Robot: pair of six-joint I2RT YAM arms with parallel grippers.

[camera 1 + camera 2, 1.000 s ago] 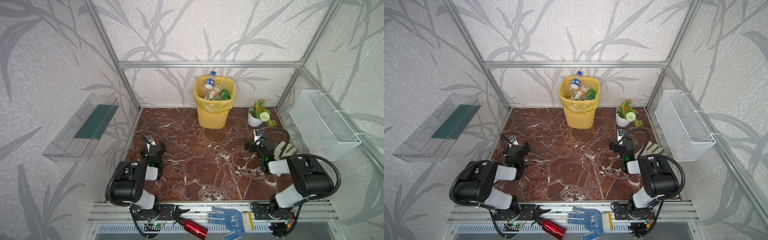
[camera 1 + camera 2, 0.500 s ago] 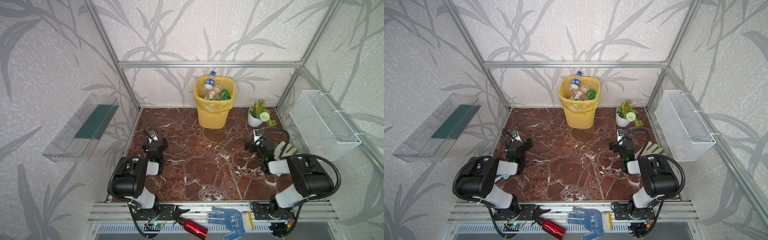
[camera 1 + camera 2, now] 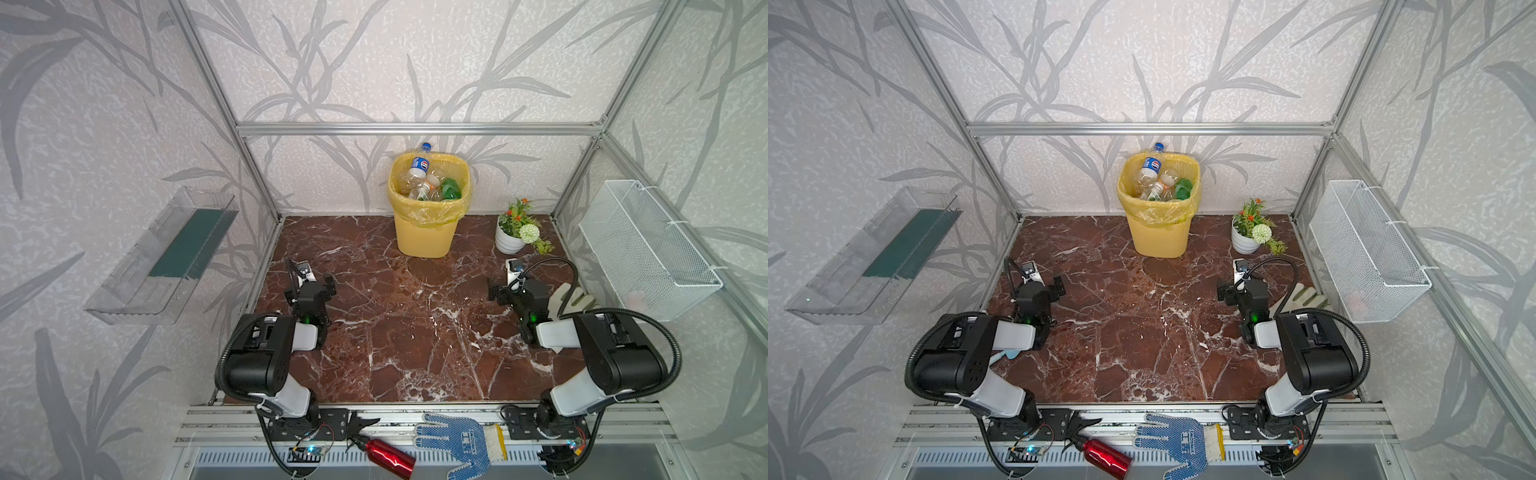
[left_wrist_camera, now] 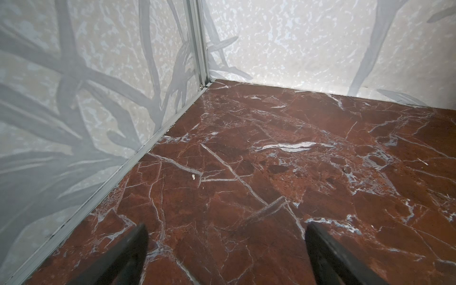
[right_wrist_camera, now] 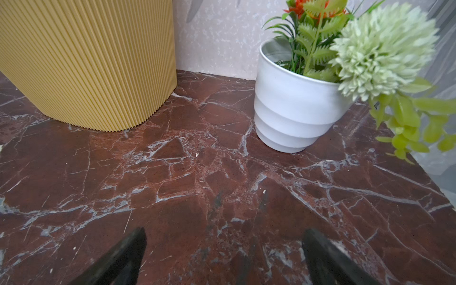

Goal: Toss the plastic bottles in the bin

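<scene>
Plastic bottles in the bin, one with a round red-white-blue logo; left fingers, right fingers wide apart, empty.

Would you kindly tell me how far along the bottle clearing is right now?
Done: the plastic bottles lie piled in the bin, one blue-capped neck poking above its rim. In hand: nothing; the left gripper and right gripper are open and empty. Left: apparently nothing, since no plastic bottle shows on the marble table.
</scene>
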